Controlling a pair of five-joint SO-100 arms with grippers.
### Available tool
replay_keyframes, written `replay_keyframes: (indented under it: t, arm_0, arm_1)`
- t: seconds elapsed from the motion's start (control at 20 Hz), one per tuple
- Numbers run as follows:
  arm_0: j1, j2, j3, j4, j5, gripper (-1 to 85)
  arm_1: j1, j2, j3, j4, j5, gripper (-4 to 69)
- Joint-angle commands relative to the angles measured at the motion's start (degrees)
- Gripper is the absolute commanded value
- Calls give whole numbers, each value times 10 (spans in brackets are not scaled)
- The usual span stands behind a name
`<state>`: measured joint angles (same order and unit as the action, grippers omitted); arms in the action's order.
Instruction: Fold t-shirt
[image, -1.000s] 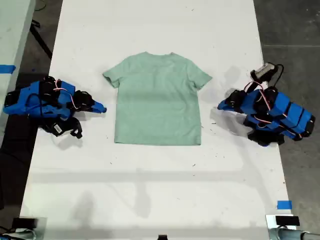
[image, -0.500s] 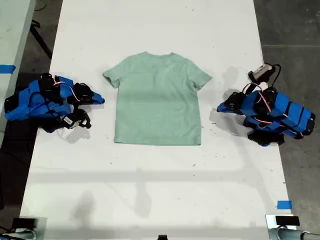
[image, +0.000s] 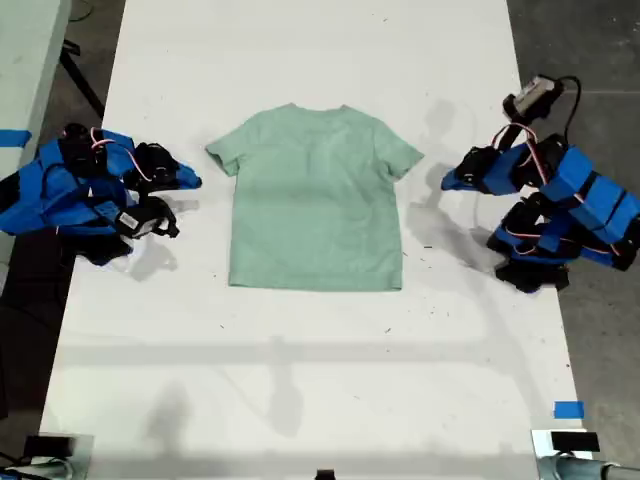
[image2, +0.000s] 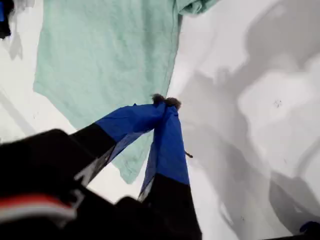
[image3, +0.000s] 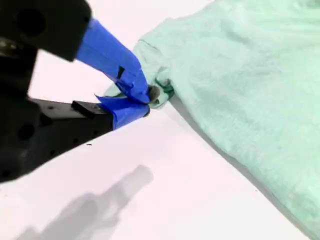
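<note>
T-shirt (image: 316, 198) flat, both end effectors clear.

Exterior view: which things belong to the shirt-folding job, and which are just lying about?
Job in hand: t-shirt, flat on the white table; my first end effector; my second end effector; both empty.
Lying about: blue tape piece at the exterior view's lower right; blue tape strip at its left edge.
</note>
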<state>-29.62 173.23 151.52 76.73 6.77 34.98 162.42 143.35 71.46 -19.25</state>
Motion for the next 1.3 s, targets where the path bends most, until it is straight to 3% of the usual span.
replay_keyframes:
  t: [0.0, 0.1, 0.25, 0.5, 0.7, 0.95, 1.1, 1.25]
  arm_0:
    - [-49, -175, -142, 22, 28, 37]
    - [-110, -279, -225, 61, 85, 113]
    - [-196, -366, -324, 107, 180, 258]
    - [-263, -487, -388, 114, 269, 346]
    - [-268, -537, -381, 73, 279, 348]
    - [-272, -551, -381, 67, 287, 347]
    - [-275, -550, -381, 69, 287, 346]
    - [-277, -550, -380, 70, 287, 345]
  arm_1:
    - [47, -113, -120, -15, -44, -3]
    - [76, -221, -209, -10, -94, 39]
    - [113, -345, -345, 26, -171, 227]
    - [142, -488, -436, 41, -251, 322]
    - [180, -563, -353, -66, -298, 330]
    - [205, -660, -312, -173, -338, 335]
    - [202, -739, -340, -207, -341, 337]
    - [197, -820, -392, -197, -338, 322]
